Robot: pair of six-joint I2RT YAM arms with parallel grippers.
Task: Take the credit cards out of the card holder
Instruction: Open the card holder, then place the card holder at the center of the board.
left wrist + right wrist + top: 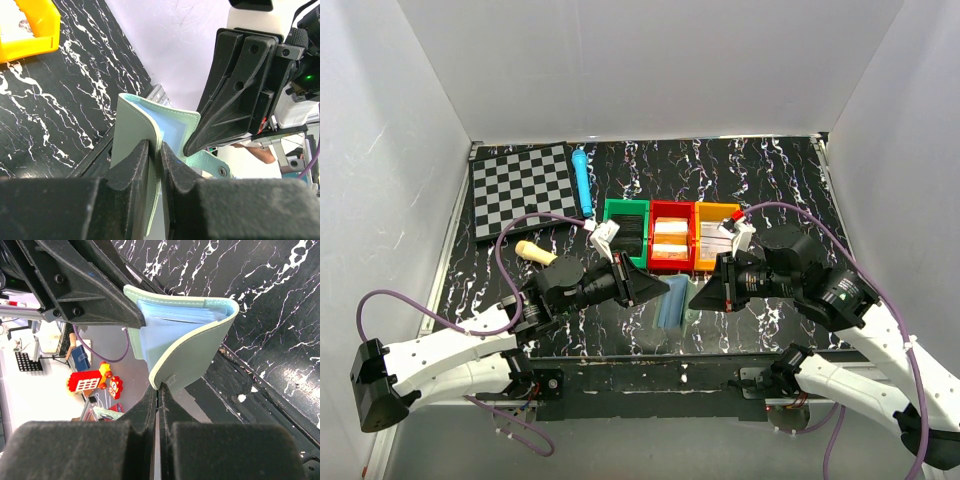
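Two arms at the near table (790,180) edge, both reaching inward.
- Left gripper (155,146): clenched on one flap of the card holder (134,122), fingertips pinching its pale green edge.
- Right gripper (157,390): clamped on the opposite flap, at the edge.
- Holder: one, hung between the two grippers with the grippers' tips close together. It is bent open in a V with the pale blue inside showing, and appears clear of the table top, just inside the near edge. Cannot tell cards from the blue panels.

Room: white walls close the table on the left, back and right. Bare marbled surface lies right of the bins and along the back. Little room between holder and bins.

Just beyond the grippers is a row of three bins, touching side by side: green (626,208), red (671,207), orange (716,208). The red and orange ones hold pale items.

Left of the bins: one beige wooden piece (535,252). Far left corner: one checkerboard (523,188), with one blue pen (583,180) beside its right edge.
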